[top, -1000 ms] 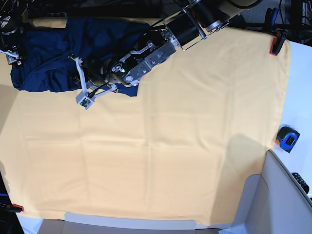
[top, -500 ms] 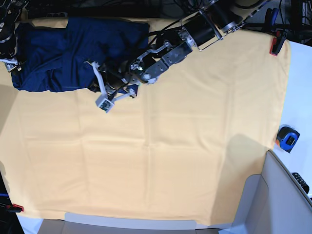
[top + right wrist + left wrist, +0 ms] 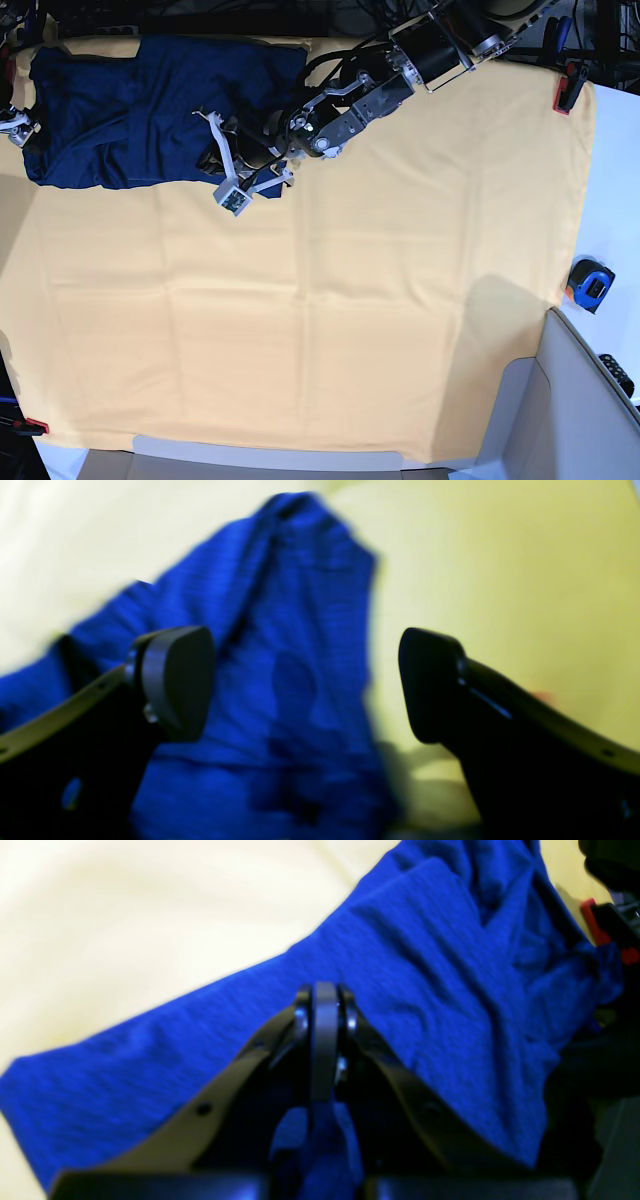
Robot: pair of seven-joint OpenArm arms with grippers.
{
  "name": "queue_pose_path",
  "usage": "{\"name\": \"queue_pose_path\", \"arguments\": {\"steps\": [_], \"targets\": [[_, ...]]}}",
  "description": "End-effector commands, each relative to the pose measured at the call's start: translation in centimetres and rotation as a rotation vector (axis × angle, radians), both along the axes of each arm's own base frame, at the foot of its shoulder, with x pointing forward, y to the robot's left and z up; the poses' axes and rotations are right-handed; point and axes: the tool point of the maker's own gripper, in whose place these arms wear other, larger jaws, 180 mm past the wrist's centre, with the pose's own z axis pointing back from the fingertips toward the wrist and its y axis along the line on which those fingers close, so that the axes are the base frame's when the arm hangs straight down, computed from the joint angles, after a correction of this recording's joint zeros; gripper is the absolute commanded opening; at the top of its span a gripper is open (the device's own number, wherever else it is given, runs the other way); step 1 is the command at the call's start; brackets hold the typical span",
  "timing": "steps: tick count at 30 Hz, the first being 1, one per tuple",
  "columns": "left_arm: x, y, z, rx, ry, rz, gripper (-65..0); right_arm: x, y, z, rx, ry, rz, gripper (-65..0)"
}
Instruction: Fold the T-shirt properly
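— What lies at the left of the table?

— A large, plain navy-blue knit long-sleeved T-shirt point(image 3: 150, 105), bunched in soft folds at the far left corner of the yellow-orange table cloth point(image 3: 380, 300). At that edge the right gripper point(image 3: 305, 685) hangs over the shirt's rim, its two black pads spread wide apart with nothing between them.

— And moving right?

— The left gripper point(image 3: 324, 1040) sits at the shirt's near right edge, jaws pressed together with nothing between them, above the blue fabric, its black-and-silver arm point(image 3: 400, 75) slanting in from the top. Well apart, past the cloth's right edge, a blue-and-black tape measure point(image 3: 590, 285) rests on the white surface.
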Motion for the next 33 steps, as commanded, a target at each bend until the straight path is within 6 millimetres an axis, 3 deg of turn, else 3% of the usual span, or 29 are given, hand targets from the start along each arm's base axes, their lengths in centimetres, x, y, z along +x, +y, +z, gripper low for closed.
{"name": "queue_pose_path", "arguments": {"steps": [1,10,13,17,23,31,33], "targets": [[0.4,-0.8,1.5,-0.042,-0.03,-0.004,-64.5,1.0,-0.5,1.6,-0.036,-0.046,0.04,-8.3],[0.5,-0.1,1.0,-0.024,-0.028,0.002,-64.5,-0.9,-3.1,-4.4,0.082,0.047,0.137,-8.3],[0.5,0.1,0.8,-0.018,-0.028,0.003,-64.5,-0.8,-3.0,-5.0,0.108,0.045,0.131,-8.3],[0.6,0.1,0.8,-0.018,-0.03,0.003,-64.5,-0.7,-2.3,-5.4,0.134,0.061,0.141,-8.3],[0.7,0.3,0.8,-0.014,-0.031,0.007,-64.5,-1.0,0.5,-6.9,0.21,0.096,0.162,-8.3],[0.8,0.3,0.7,-0.013,-0.03,0.007,-64.5,-0.8,3.2,-5.8,0.159,0.061,0.227,-8.3],[0.8,0.3,0.7,-0.013,-0.03,0.007,-64.5,-1.6,3.5,-6.1,0.168,0.089,0.231,-8.3]]}}
